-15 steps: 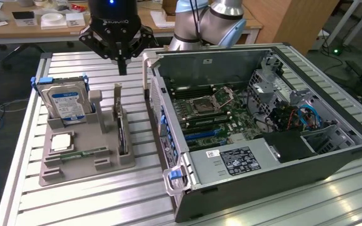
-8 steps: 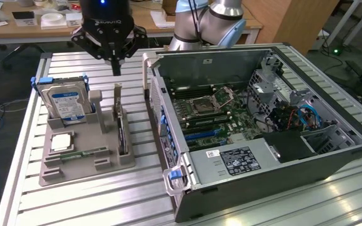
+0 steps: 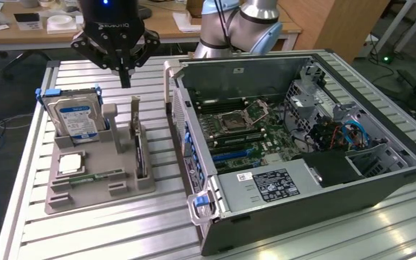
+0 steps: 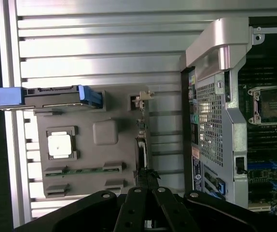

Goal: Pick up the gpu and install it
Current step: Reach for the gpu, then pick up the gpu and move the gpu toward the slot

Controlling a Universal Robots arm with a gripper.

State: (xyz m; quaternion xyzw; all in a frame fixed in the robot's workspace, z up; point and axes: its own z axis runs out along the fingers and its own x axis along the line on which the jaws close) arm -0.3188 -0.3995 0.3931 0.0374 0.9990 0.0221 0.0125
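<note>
The gpu (image 3: 139, 151) stands on edge in a slot of the grey holder tray (image 3: 96, 195), its silver bracket toward the back. My gripper (image 3: 125, 81) hangs high above the gpu, fingers shut together with nothing between them. In the wrist view the gpu (image 4: 142, 145) appears edge-on as a thin dark strip along the tray (image 4: 104, 133), and my shut gripper (image 4: 147, 176) points at its near end without touching it that I can tell.
A hard drive (image 3: 74, 116) with a blue label stands upright in the tray. A processor chip (image 3: 71, 162) lies flat there and a memory stick (image 3: 92, 177) stands on edge. The open computer case (image 3: 302, 146) lies at the exterior view's right of the tray on a slatted metal table (image 3: 99, 233).
</note>
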